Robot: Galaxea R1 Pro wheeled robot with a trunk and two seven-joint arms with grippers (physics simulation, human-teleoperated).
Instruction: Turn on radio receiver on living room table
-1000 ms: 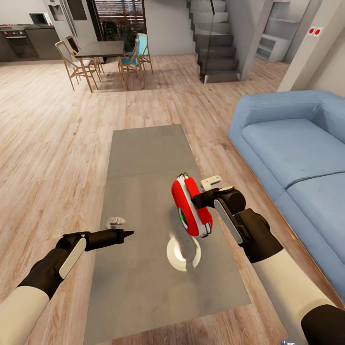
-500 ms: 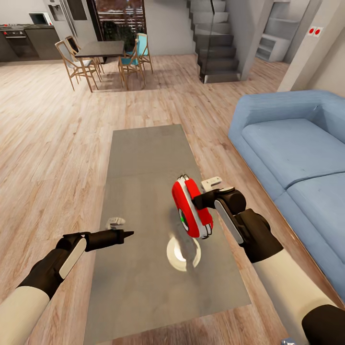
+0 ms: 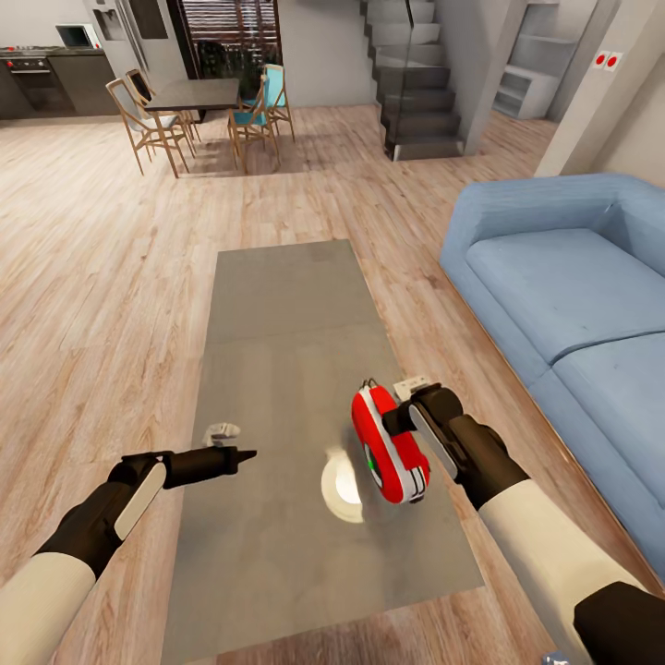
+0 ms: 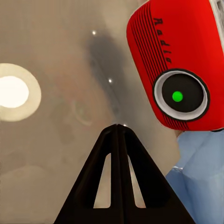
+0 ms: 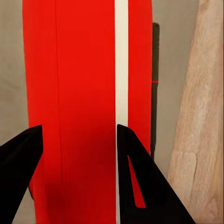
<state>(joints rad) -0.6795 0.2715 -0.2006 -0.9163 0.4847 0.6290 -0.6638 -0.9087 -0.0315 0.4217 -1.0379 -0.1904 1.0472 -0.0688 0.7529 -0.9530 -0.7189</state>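
Presently gripping the radio receiver (image 3: 390,445) across its narrow red body with the right end effector (image 3: 399,430), holding it tilted above the right side of the bench (image 3: 277,305), near the blue sofa (image 3: 563,296). Hovering apart over the bench's left side, the left end effector (image 3: 242,453), fingers pressed together on nothing. Showing a green light in the round dial (image 4: 181,96), probably meaning power already on. Judging the shell rigid, light and smooth, so likely slippery; favouring a hold across the flat sides, avoiding the thin wire handle (image 3: 369,380).
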